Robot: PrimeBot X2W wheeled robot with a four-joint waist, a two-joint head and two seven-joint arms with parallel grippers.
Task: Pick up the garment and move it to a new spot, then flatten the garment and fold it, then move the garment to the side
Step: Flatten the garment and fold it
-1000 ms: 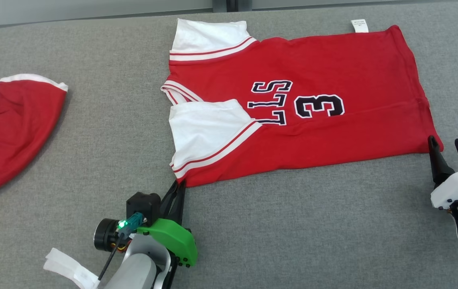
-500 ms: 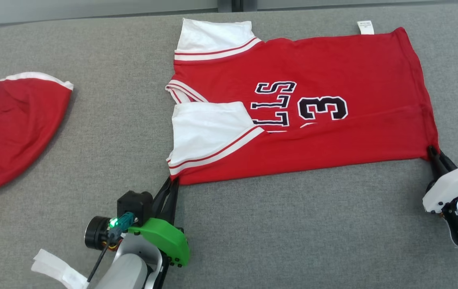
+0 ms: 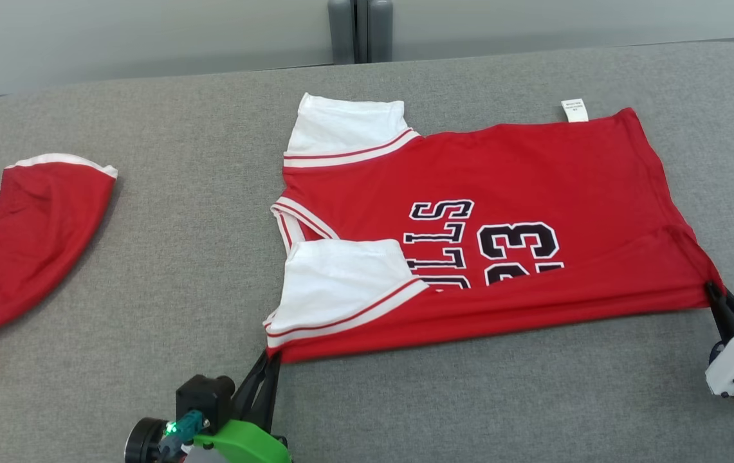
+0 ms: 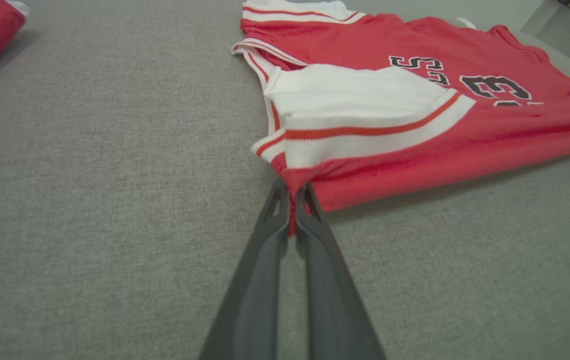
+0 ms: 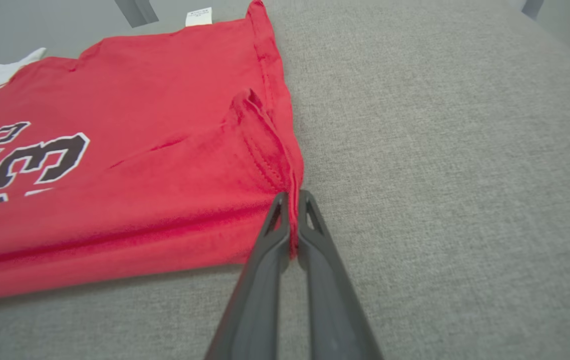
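The garment (image 3: 534, 186) is a red jersey with white sleeves, black lettering and the number 23, spread sideways on the grey surface. My left gripper (image 3: 271, 357) is shut on its near shoulder corner, where red cloth is pinched between the fingers (image 4: 292, 200). My right gripper (image 3: 713, 292) is shut on the near hem corner (image 5: 292, 200). The near edge of the garment (image 4: 439, 150) is lifted slightly off the surface between both grips, and the hem (image 5: 260, 140) is bunched and folded over by the right gripper.
A second red garment with a white-trimmed edge (image 3: 26, 238) lies at the far left of the grey padded table (image 3: 180, 225). A small white label (image 3: 574, 109) sticks out past the jersey's far edge. A grey post (image 3: 360, 29) stands behind the table.
My right gripper went from open beside the hem corner to shut on it. The near edge has lifted, more of the number now shows, and the head camera has tilted, shifting the whole picture down.
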